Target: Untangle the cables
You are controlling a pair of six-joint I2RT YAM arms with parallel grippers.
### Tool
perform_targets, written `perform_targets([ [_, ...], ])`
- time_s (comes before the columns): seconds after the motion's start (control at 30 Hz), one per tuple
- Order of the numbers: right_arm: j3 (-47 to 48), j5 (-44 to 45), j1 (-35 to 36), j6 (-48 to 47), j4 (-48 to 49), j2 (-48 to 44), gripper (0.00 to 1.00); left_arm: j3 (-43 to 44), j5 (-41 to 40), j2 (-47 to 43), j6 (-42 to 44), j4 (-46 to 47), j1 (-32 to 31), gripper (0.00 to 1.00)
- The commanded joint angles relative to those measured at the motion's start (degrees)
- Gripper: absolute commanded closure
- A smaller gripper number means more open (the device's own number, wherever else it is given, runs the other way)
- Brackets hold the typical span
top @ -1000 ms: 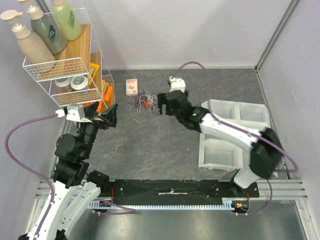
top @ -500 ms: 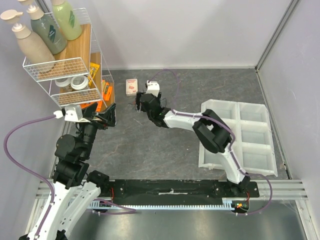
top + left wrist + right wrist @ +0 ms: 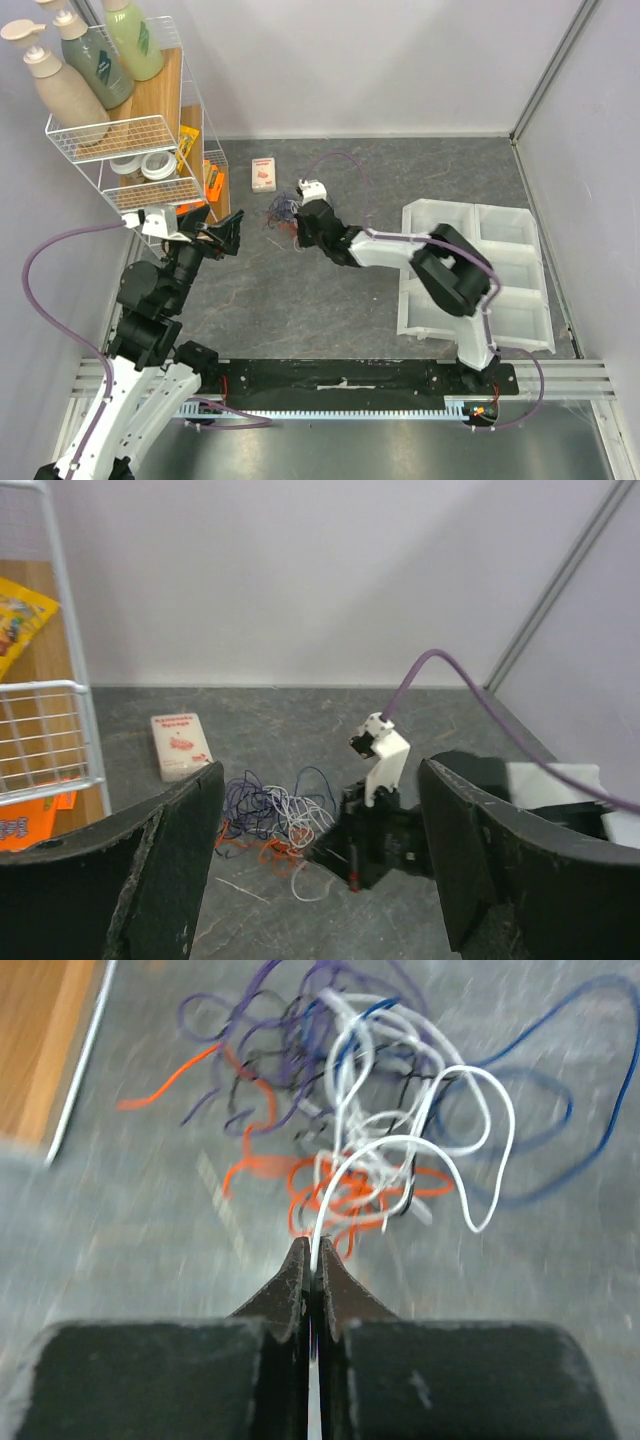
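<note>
The cables (image 3: 284,209) lie in one tangle of purple, dark blue, orange-red and white strands on the grey table, left of the middle. My right gripper (image 3: 298,229) sits at the tangle's near right edge. In the right wrist view the right gripper (image 3: 313,1260) is shut on a white cable (image 3: 400,1145) that loops up out of the tangle (image 3: 330,1080). My left gripper (image 3: 226,236) hovers open to the left of the tangle, apart from it. The left wrist view looks between its open fingers (image 3: 170,870) at the cables (image 3: 268,813) and the right gripper (image 3: 312,854).
A small white box (image 3: 263,174) lies just behind and left of the tangle. A wire rack (image 3: 120,135) with bottles and orange packets stands at the far left. A white compartment tray (image 3: 500,270) sits on the right, behind the right arm.
The right arm has swung left to the tangle and its jaws have closed on a white cable. The left gripper has shifted slightly towards the tangle.
</note>
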Motion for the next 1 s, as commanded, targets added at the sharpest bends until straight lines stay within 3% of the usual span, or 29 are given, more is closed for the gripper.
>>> perform_targets([
  [0.0,-13.11,-22.15,0.14,-5.10,-1.52,-15.98,1.00,0.75,8.37,4.31,-2.57,1.70,0.18,0.16],
  [0.17,-31.23,-32.29,0.41,-1.59,2.62,-30.75,0.98,2.68,19.27,10.19,-3.10,1.44,0.26,0.14],
  [0.3,-40.91,-32.30,0.50,0.61,4.64,-39.46,0.70,4.09,28.85,15.38,-3.36,1.53,0.18,0.11],
  [0.4,-42.33,-30.01,0.50,1.67,4.47,-41.40,0.55,4.88,34.04,19.16,-4.41,1.70,0.35,0.12],
  [0.53,-43.30,-27.38,0.50,2.99,6.03,-41.15,0.41,5.85,38.27,24.26,-5.55,1.09,0.26,0.21],
  [0.63,-43.21,-24.66,0.50,5.35,6.13,-39.92,0.41,6.90,37.66,28.21,-6.26,-1.10,0.26,0.29],
  [0.8,-42.68,-22.19,0.50,11.24,5.61,-37.63,0.53,7.61,37.75,33.58,-8.10,-2.52,-0.17,0.37],
  [0.97,-46.37,-16.66,0.76,17.39,6.92,-39.65,0.48,6.82,35.47,37.27,-9.77,-2.52,-2.28,0.39],
])
